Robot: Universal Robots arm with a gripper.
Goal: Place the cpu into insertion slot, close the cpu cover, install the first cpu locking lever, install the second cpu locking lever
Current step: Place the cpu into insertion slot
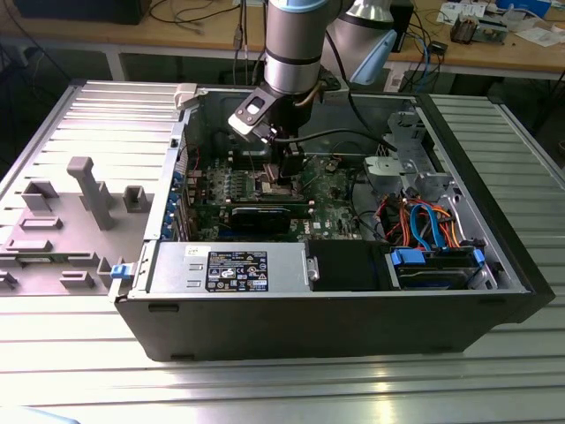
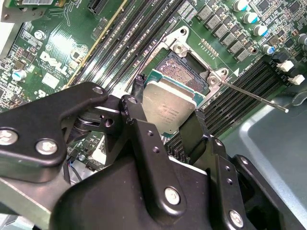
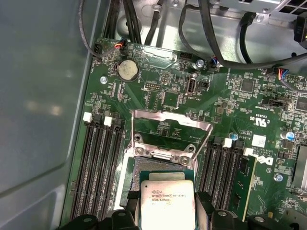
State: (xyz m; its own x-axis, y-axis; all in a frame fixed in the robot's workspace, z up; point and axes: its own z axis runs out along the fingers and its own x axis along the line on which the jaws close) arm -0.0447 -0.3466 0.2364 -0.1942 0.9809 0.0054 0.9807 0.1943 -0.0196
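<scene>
Workshop setting: wooden benches [image 1: 494, 53] with cables along the back, and up front a ribbed metal tabletop [image 1: 265, 389] with an open computer case [image 1: 309, 322] lying on its side near the middle of it. The arm [image 1: 293, 35] comes down from above into the case, and the claw [image 1: 287, 163] is low over the green circuit board [image 3: 163, 96], toward the back of the case. In both wrist views the claw [image 2: 168, 112] [image 3: 166, 201] is closed just to chip width, one black finger [image 2: 139, 103] on each of two opposite edges of the cpu [image 2: 168, 108] [image 3: 167, 203], so it's pinching the chip with the silver top facing up. The cpu hangs partly over the insertion slot [image 2: 184, 74] [image 3: 148, 168], with the slot's dark centre showing past the chip's far edge; can't tell if it's touching yet. The cpu cover [image 3: 165, 153] is flipped up and open on the slot's far side, hinged at the slot's edge. A thin metal lever [image 2: 254, 96] sticks out from one corner of the slot. Memory slots [image 3: 98, 167] run along both sides of the socket.
</scene>
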